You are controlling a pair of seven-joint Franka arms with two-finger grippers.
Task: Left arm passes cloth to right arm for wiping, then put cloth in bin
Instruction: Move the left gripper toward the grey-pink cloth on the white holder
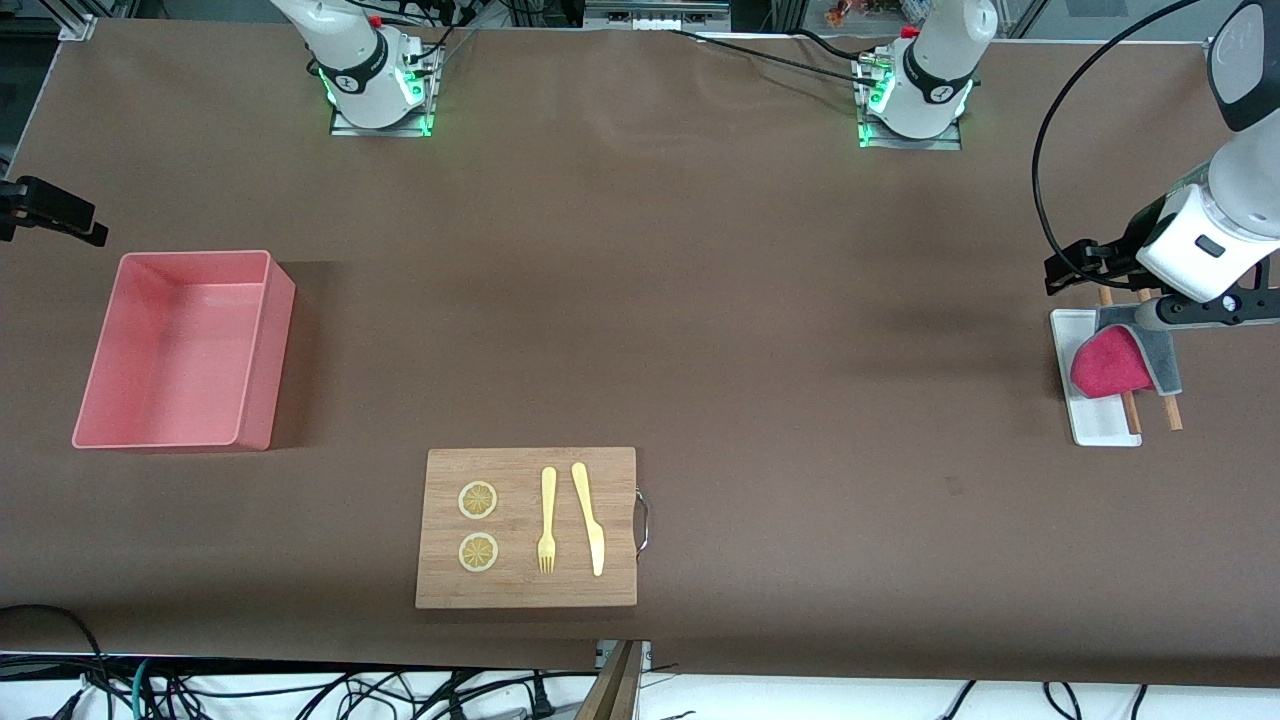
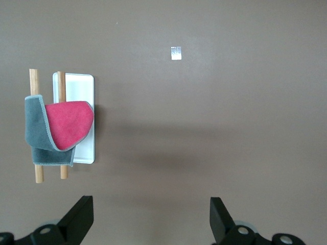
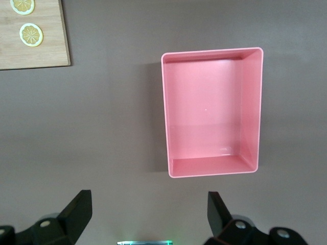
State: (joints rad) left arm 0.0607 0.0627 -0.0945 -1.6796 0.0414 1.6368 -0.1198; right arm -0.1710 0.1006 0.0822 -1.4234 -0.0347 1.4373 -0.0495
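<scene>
The cloth (image 1: 1110,365), magenta-pink with its dark grey face showing along one side, hangs folded over two wooden rods (image 1: 1170,412) above a white tray (image 1: 1095,420) at the left arm's end of the table. It also shows in the left wrist view (image 2: 64,125). My left gripper (image 1: 1085,265) (image 2: 150,201) is open and empty, up in the air over bare table beside the tray. The salmon-pink bin (image 1: 270,350) (image 3: 214,51) stands empty at the right arm's end. My right gripper (image 1: 60,215) (image 3: 148,201) is open and empty, high over the table beside the bin.
A bamboo cutting board (image 1: 530,590) lies near the front edge at mid-table, with two lemon slices (image 1: 478,500), a yellow fork (image 1: 547,520) and a yellow knife (image 1: 588,515) on it. A small silvery square (image 2: 176,52) lies on the brown table.
</scene>
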